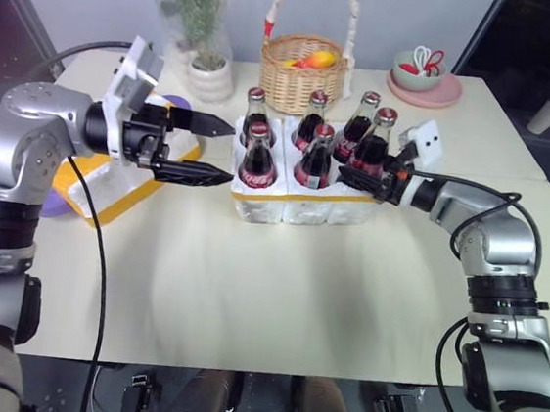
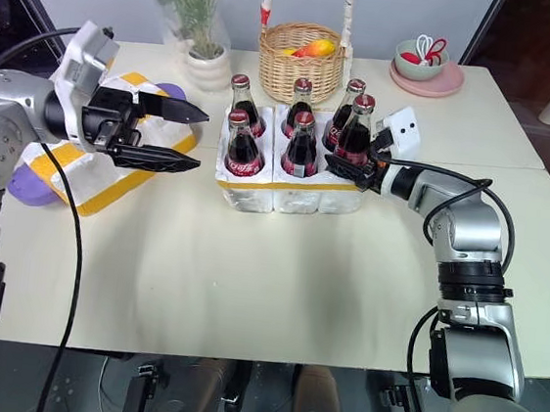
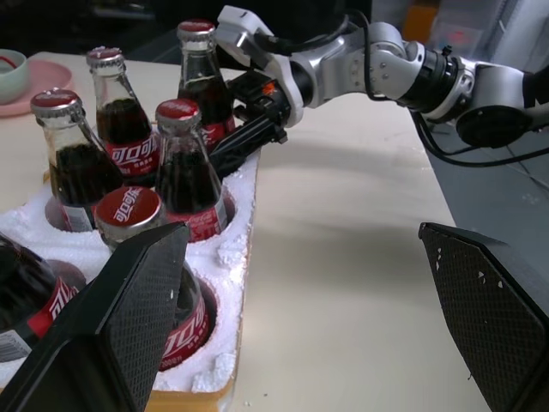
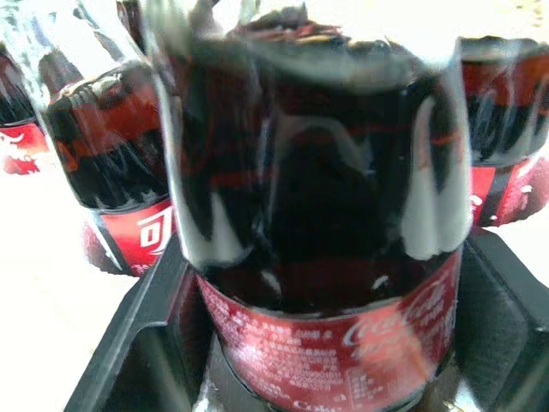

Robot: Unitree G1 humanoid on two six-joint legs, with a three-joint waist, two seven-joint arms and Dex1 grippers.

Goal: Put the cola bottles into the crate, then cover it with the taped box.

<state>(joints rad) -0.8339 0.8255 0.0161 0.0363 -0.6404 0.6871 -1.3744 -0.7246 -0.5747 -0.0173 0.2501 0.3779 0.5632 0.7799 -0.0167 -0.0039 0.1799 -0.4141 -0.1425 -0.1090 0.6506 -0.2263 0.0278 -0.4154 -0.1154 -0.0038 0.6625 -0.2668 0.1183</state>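
Right wrist view: jaws of right gripper [image 4: 322, 343] set either side of one cola bottle [image 4: 317, 223], closed against the glass, holding it. Bottle not yet fully down in near right hole of crate [image 1: 299, 207]. All six cola bottles [image 2: 297, 135] upright in crate holes at centre of tabletop [image 1: 275, 295]. Left gripper [image 1: 220, 151] level, just left of crate, jaws spread wide, holding nothing. Taped box [image 2: 111, 174] flat on tabletop at left, beneath left gripper. Wicker basket [image 1: 304, 71], potted plant [image 1: 207, 56] and bowl on plate [image 1: 422, 74] along far edge.
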